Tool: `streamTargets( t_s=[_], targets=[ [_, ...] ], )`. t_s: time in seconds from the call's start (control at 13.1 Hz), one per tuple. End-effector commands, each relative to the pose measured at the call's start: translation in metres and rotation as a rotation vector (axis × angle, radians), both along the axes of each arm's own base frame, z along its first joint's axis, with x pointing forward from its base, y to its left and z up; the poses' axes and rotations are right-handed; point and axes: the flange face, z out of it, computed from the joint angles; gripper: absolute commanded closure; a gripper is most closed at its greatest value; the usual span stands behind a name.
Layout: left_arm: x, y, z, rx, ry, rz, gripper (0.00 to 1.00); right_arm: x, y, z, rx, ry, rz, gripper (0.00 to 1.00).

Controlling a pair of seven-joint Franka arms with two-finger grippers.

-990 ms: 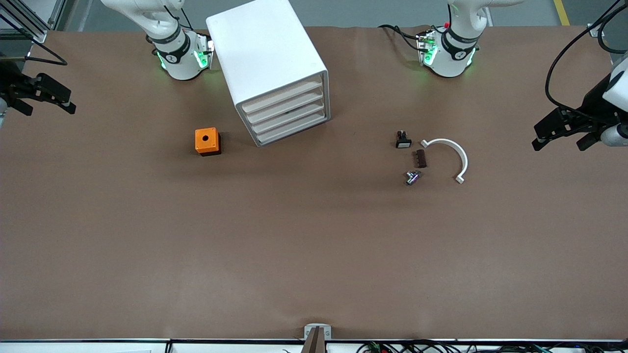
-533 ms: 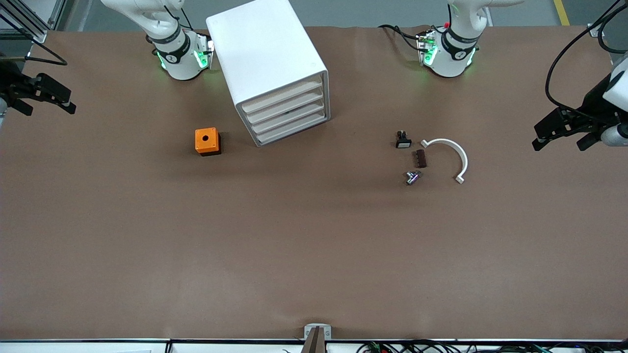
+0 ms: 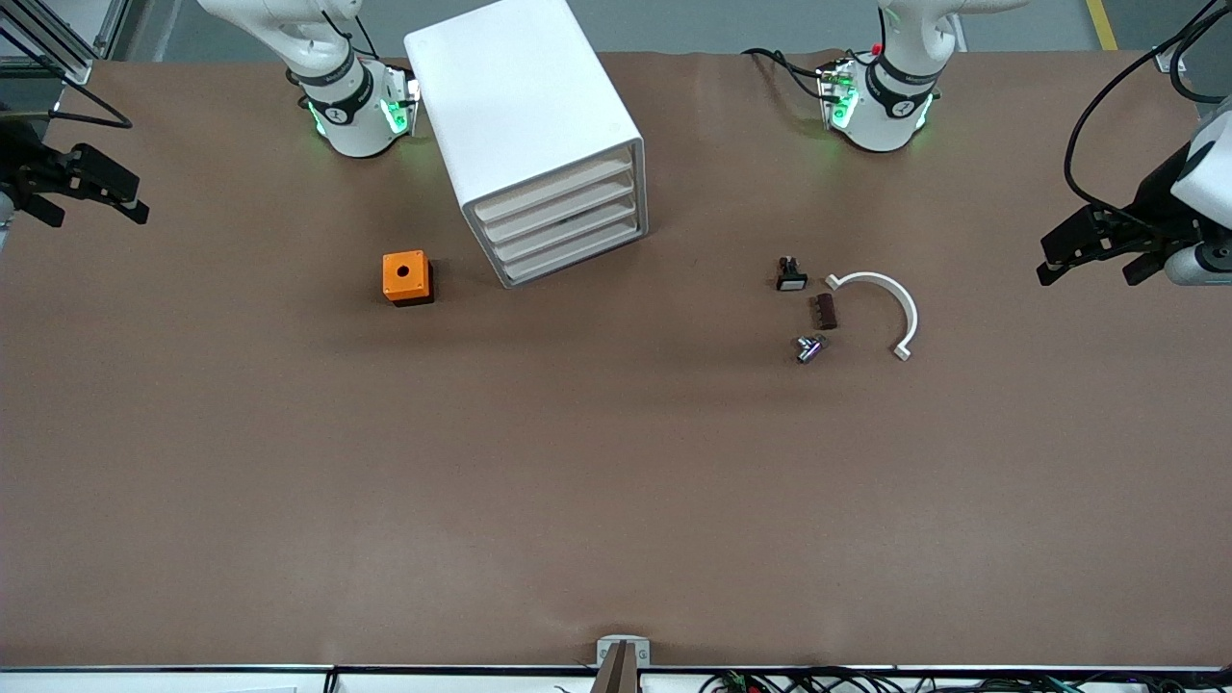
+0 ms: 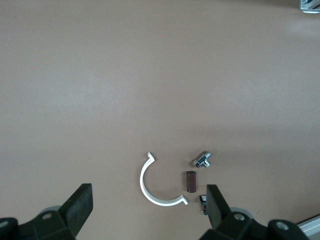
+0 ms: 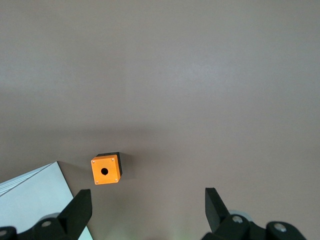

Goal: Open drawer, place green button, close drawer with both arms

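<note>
Button (image 3: 810,347): small piece lying on its side on the brown table (image 3: 616,500), well apart from both grippers. It is sitting toward the left arm's end, next to a brown block (image 3: 824,311), a black switch (image 3: 791,274) and a white curved clip (image 3: 890,303). In the left wrist view it is showing ahead of the fingers (image 4: 80,205), past the clip, with its long axis lying slantwise to the line between them. Its green cap is too small to make out.

Left gripper (image 3: 1097,255): hanging over the table edge at its own arm's end, jaws spread wide, holding nothing. It is by far the nearer of the two to the button.

Right gripper (image 3: 96,204): waiting over the other end of the table, jaws spread, empty. It is looking down on an orange box (image 5: 105,170) and a corner of the white drawer cabinet (image 3: 525,125).

Drawers (image 3: 563,226): four, all sitting shut, fronts facing the open table between the orange box and the button's cluster.

Judgement: opening is coming first, and the cabinet is lying closer to the right gripper. The pick is falling to the left gripper, which is needing to travel inward past the clip and likely turn its wrist to straddle the button across its narrow body.
</note>
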Motion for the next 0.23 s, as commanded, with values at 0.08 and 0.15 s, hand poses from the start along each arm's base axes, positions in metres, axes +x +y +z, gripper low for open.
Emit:
streamTargets(
  t_s=[0.08, 0.15],
  targets=[
    [-0.0002, 0.0008, 0.0046, 0.013, 0.011, 0.011, 0.0, -0.0044, 0.0013, 0.0022, 0.0, -0.004, 0.0, 0.0],
    [-0.0002, 0.0008, 0.0046, 0.013, 0.011, 0.011, 0.0, -0.0044, 0.0013, 0.0022, 0.0, -0.004, 0.0, 0.0]
  ],
)
